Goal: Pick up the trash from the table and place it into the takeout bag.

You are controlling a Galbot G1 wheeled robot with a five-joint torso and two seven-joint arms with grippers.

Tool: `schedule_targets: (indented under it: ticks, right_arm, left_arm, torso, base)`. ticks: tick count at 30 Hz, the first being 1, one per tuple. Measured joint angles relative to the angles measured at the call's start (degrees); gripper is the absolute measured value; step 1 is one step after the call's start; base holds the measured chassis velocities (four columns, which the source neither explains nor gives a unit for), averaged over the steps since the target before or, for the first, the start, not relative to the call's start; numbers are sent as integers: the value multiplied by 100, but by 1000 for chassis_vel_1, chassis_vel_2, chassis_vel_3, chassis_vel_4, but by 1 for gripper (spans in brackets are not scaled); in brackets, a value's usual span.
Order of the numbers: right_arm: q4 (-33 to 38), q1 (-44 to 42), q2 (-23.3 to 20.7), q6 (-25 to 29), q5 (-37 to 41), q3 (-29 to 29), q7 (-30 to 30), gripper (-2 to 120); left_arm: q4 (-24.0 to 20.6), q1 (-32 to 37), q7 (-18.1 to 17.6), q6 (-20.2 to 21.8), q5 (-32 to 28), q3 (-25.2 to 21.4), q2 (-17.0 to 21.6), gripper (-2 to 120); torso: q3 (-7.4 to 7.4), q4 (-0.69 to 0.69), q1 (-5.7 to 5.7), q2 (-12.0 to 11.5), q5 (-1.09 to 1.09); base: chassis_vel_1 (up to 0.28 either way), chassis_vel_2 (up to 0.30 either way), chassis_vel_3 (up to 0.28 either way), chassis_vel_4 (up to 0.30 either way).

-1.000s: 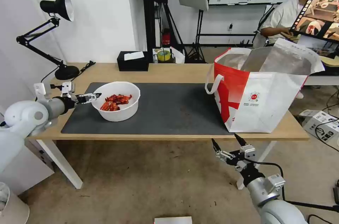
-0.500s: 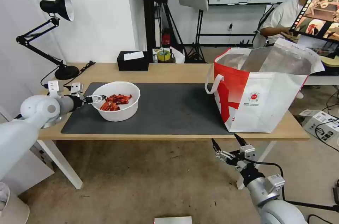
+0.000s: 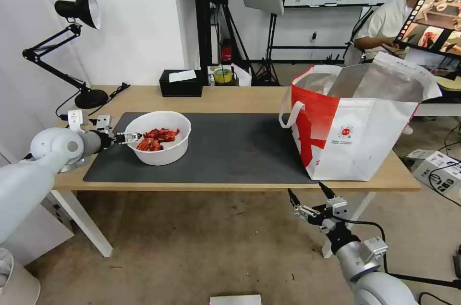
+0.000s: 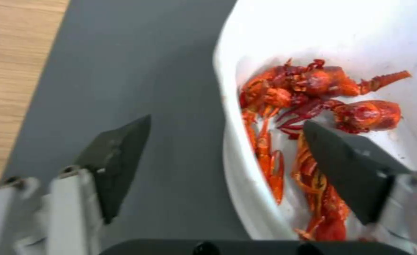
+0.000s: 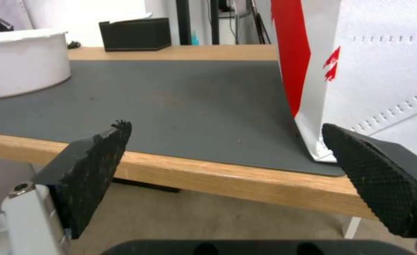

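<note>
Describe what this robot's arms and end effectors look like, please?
Both arms are smooth, rounded white-grey shells narrowing to dark wrists with small silver blocks bolted on. The left end effector and right end effector each carry two black wedge-shaped fingers with a dotted texture, on silver metal brackets. A black cable runs along the right wrist.

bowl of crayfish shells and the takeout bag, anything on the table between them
Nothing. In the head view, bare dark grey mat runs from the bowl of crayfish shells to the takeout bag. The right wrist view shows the same bare stretch.
</note>
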Motion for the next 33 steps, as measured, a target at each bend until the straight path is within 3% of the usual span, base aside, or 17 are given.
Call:
schedule_targets:
  ticks: [3,7,10,21,33]
  right_arm:
    - [0,0,0,0,0,0,0,100]
    - [0,0,0,0,0,0,0,100]
    - [0,0,0,0,0,0,0,100]
    - [0,0,0,0,0,0,0,100]
    - [0,0,0,0,0,0,0,100]
  left_arm:
    - [8,-43,-30,-41,0,58,-18,63]
    - [-9,-54,-75,-62,-1,78,-18,55]
    - [-7,-55,-91,-74,-11,88,-10,38]
    - [-41,-12,-94,-172,-8,75,1,2]
    - [-360,156,-367,-376,-144,-94,-49,0]
  torso:
    - [0,0,0,0,0]
    - [0,0,0,0,0]
    - [0,0,0,0,0]
    - [0,0,0,0,0]
    - [0,1,0,0,-1]
  base:
    - [0,0,0,0]
    - [0,0,0,0]
    - [0,0,0,0]
    - [0,0,0,0]
    - [0,0,0,0]
